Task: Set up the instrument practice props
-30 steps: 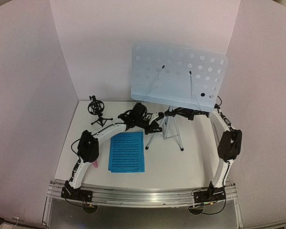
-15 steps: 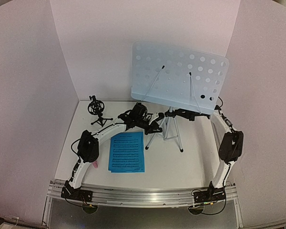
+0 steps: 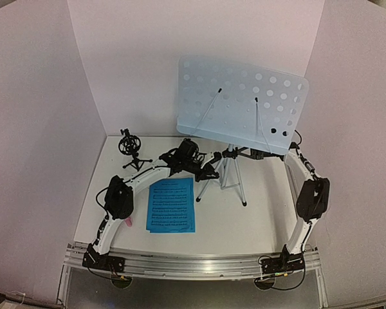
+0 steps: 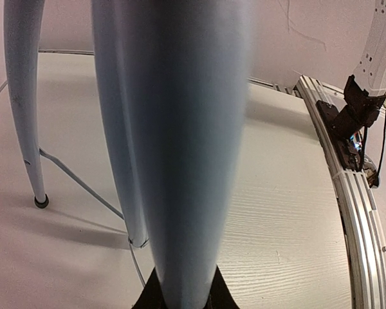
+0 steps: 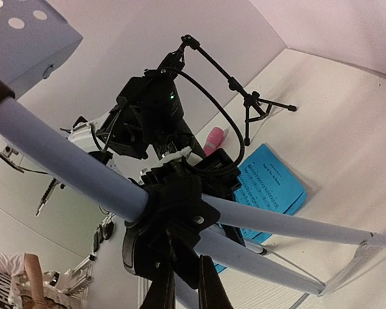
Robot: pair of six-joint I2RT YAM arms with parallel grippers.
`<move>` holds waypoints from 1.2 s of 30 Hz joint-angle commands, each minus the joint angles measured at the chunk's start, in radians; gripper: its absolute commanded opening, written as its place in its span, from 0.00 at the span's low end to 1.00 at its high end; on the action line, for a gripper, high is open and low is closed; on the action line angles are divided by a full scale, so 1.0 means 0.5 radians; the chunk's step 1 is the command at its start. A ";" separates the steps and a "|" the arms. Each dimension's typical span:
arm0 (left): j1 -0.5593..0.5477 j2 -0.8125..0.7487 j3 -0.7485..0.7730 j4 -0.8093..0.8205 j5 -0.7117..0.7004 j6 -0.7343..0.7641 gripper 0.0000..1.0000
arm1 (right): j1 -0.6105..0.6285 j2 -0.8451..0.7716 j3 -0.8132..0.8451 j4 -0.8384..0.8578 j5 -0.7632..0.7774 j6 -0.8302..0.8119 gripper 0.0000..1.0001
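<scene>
Far left: small black mic holder [image 3: 130,149] stands upright on its tripod, well to the left of the left gripper [image 3: 208,170] and beyond that arm's forearm. Pink microphone [image 5: 213,141] lies on the table [image 3: 244,219] back by the left arm's elbow, mostly hidden under the arm in the top view. It is well apart from both grippers.

Left gripper: clamped on a pale blue tripod leg [image 4: 180,161] of the music stand [image 3: 241,106]. In the left wrist view the leg runs straight up out of the black fingertips and is too close to be sharp.

Music sheets [image 3: 172,205]: bright blue stack flat on the table, just to the base side of the left gripper and a bit left of it. The long axis runs near-to-far, roughly toward the gripper. Nothing is touching them.

Music stand: upright, pale blue perforated desk tilted back above both grippers, no sheet on it.

Right gripper [image 3: 241,153]: at the tripod hub [image 5: 174,219] from the right side. Fingers look closed on the black knob of the hub.

Judgement: both arms are busy steadying the stand, and the sheets come next. The left arm is clearly nearer, since the stand sits between the right gripper and the sheets. The left would have to let go of the leg and drop back toward its base.
</scene>
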 commanded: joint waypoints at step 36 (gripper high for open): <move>0.003 -0.012 0.016 -0.060 -0.194 0.157 0.00 | 0.080 -0.384 0.046 -0.056 0.048 1.654 0.22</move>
